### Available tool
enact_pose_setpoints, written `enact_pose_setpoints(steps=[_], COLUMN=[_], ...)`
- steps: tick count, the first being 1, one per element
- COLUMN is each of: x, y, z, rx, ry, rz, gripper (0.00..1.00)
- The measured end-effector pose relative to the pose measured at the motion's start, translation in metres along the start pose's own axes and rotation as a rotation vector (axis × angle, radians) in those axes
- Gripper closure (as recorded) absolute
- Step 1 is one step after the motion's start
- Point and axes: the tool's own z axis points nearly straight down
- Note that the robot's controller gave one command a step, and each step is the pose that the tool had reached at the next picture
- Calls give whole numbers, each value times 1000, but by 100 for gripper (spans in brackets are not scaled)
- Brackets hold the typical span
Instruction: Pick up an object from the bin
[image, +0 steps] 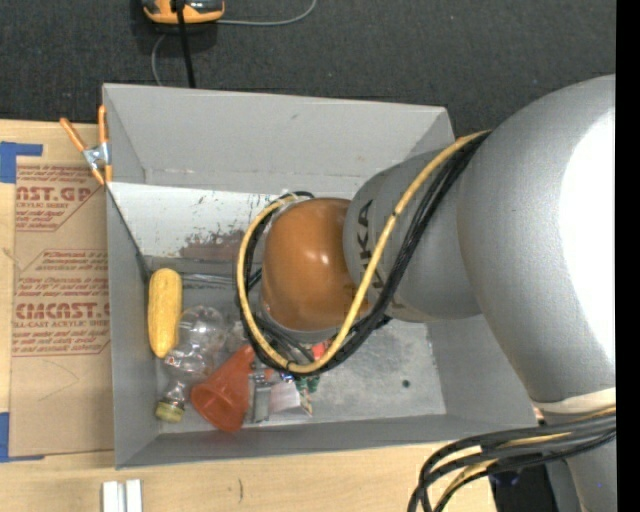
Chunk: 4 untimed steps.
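At the left of the grey bin (290, 125), a yellow corn cob (164, 311) is seen lying along the left wall. Just beside it, to the right, a clear crumpled thing (200, 330) is found. Below that, a small gold-coloured knob (170, 407) is tucked near the lower left corner. Next to these, a red-orange cone (225, 393) is tipped on its side by the lower wall.

The gripper (278, 392) is placed low in the bin, right beside this cone. It is tucked under the round orange cover (305, 262) of the big grey arm (520, 250). Whether the gripper is open or shut cannot be told, and nothing can be seen held in it.

The reaching-down step is judged to be in hand, with no thing picked yet. The cone is nearest, so it is likely the one to be taken. For the next move, the gripper would need to be set around the cone, closed on it, and lifted straight up.
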Motion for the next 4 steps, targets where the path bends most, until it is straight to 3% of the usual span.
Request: enact_pose_setpoints(steps=[1,2,3,4], x=[-26,-26,-22,-25], y=[41,41,43,44], z=[46,46,11,-6], rx=[0,-1,3,0], ry=[-4,-4,7,0], rz=[-5,-4,-1,-3], gripper=[100,100,100,100])
